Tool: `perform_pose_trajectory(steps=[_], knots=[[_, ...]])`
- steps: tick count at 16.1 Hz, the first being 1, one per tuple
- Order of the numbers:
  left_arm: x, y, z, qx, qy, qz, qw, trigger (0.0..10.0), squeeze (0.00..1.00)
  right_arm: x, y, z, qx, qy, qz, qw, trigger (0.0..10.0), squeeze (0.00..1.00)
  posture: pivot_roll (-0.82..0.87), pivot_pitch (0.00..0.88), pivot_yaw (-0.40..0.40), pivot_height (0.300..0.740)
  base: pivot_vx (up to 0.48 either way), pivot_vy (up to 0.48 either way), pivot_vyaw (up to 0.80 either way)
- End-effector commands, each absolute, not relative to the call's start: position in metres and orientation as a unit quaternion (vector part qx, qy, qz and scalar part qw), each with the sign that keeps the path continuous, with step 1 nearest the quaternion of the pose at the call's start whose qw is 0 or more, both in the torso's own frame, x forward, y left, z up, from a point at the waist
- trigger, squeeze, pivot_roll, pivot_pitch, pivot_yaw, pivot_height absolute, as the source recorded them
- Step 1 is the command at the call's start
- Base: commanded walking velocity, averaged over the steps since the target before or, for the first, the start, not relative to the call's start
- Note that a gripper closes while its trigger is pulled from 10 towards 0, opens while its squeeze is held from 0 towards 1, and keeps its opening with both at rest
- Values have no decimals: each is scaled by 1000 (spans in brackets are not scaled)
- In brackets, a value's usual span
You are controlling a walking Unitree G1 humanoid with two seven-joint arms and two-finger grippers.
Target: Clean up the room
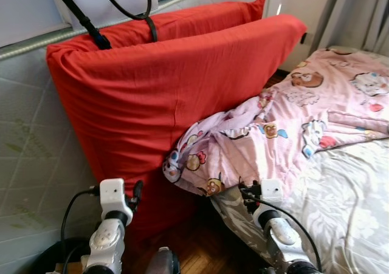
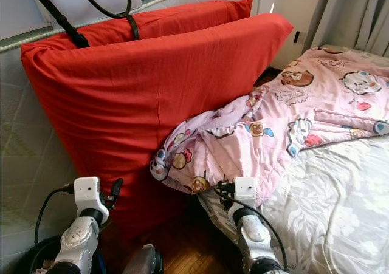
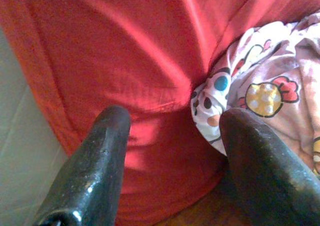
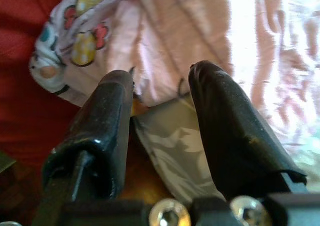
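Observation:
A pink cartoon-print blanket [image 1: 292, 128] lies rumpled on the bed, one corner hanging over the bed's edge against two big red cushions [image 1: 164, 98] that stand upright beside the bed. My left gripper [image 3: 172, 123] is open, low down just in front of the lower red cushion and the blanket's hanging corner [image 3: 255, 95]. My right gripper [image 4: 160, 95] is open too, held close under the blanket's hanging edge [image 4: 165, 50] at the bed's corner. Both wrists show low in the head view, the left wrist [image 1: 115, 201] and the right wrist [image 1: 267, 195].
The bed's grey floral sheet [image 1: 346, 201] lies bare at the right. A pale quilted mattress stands upright along the left. Black straps [image 1: 91, 28] hang over the cushions' top. Dark wooden floor [image 1: 200, 250] shows between the cushions and the bed. Curtains [image 1: 358, 13] hang at the far right.

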State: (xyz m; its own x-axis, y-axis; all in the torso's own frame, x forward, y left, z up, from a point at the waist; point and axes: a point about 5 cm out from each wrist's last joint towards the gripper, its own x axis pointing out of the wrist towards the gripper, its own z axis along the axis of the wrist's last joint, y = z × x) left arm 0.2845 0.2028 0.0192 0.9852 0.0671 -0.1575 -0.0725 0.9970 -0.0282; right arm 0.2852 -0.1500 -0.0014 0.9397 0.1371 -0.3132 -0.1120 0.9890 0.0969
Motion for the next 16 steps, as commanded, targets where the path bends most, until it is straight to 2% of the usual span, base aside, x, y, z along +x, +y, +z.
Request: perform_pose_trajectory(steps=[1, 6, 9, 16], knots=[[283, 204, 16, -24, 88, 38, 995, 10000, 0, 283, -150, -4, 40, 170, 63, 983, 10000, 0, -76, 6, 51, 630, 0, 0, 0], [282, 204, 16, -24, 89, 36, 995, 10000, 0, 284, -146, -3, 33, 171, 81, 981, 10000, 0, -76, 7, 51, 630, 255, 0, 0], [282, 204, 15, -24, 90, 36, 995, 10000, 0, 284, -146, -4, 35, 171, 82, 981, 10000, 0, -76, 7, 50, 630, 270, 0, 683], [282, 204, 15, -25, 91, 35, 995, 10000, 0, 284, -151, -5, 45, 177, 62, 981, 10000, 0, -75, 9, 51, 630, 270, 0, 0]])
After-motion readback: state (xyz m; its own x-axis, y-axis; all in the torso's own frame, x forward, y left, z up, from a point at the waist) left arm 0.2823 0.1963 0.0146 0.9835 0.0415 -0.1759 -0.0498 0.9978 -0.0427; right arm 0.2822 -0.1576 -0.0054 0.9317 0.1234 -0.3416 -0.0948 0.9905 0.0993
